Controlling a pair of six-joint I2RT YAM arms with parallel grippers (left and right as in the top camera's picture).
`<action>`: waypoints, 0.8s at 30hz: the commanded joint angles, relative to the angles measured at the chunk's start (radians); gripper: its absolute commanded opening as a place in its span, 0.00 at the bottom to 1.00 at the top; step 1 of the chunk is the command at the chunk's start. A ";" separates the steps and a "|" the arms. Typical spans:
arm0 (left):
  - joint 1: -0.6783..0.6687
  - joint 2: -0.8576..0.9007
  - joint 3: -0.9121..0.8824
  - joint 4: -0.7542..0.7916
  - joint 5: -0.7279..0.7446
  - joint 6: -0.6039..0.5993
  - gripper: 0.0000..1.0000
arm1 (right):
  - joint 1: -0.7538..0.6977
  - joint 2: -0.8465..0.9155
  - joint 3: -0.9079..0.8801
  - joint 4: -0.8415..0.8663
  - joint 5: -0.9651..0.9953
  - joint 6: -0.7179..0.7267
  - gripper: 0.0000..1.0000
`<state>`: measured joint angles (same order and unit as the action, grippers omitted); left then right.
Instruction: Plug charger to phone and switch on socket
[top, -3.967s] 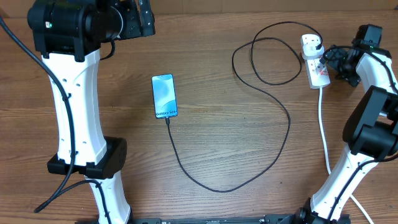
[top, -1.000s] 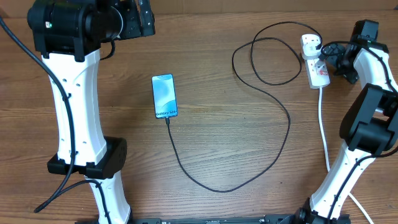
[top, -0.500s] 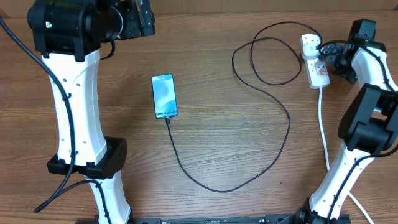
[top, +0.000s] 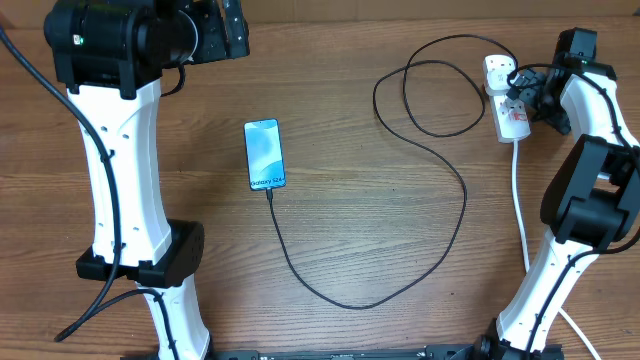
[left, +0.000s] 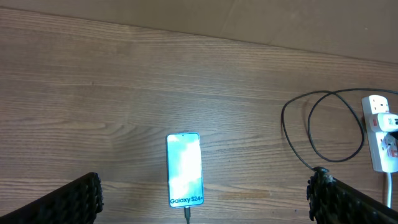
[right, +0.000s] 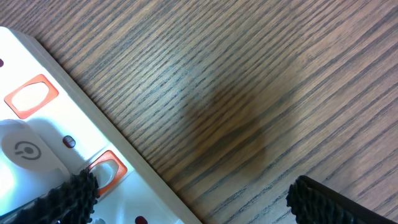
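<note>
The phone (top: 265, 154) lies screen-up left of centre, with the "Galaxy S24+" edge toward me; it also shows in the left wrist view (left: 184, 168). The charger cable (top: 440, 160) runs from the phone's near edge in a wide loop to the white socket (top: 508, 98) at the far right, where its white plug sits. My right gripper (top: 522, 92) is open, low over the socket, one finger above an orange switch (right: 104, 170). My left gripper (left: 202, 199) is open, high above the phone.
The socket's thick white lead (top: 520, 210) runs toward me along the right side. The left arm's white column and base (top: 130, 230) stand at the left. The table's far edge shows in the left wrist view (left: 186, 31).
The right gripper has shifted slightly farther back along the socket. Phone, cable and left arm have not moved.
</note>
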<state>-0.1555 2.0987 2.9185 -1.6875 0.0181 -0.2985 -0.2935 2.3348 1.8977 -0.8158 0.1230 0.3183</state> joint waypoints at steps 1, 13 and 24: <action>-0.001 0.007 0.002 -0.002 0.000 0.014 0.99 | 0.116 0.036 -0.029 -0.010 -0.166 -0.035 1.00; -0.001 0.007 0.002 -0.002 0.000 0.014 0.99 | 0.074 -0.026 0.208 -0.277 -0.078 -0.035 1.00; -0.001 0.007 0.002 -0.002 0.000 0.014 1.00 | 0.084 -0.212 0.508 -0.666 -0.322 -0.097 1.00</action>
<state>-0.1555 2.0987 2.9185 -1.6875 0.0181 -0.2985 -0.2321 2.2280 2.3486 -1.4536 -0.0532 0.2745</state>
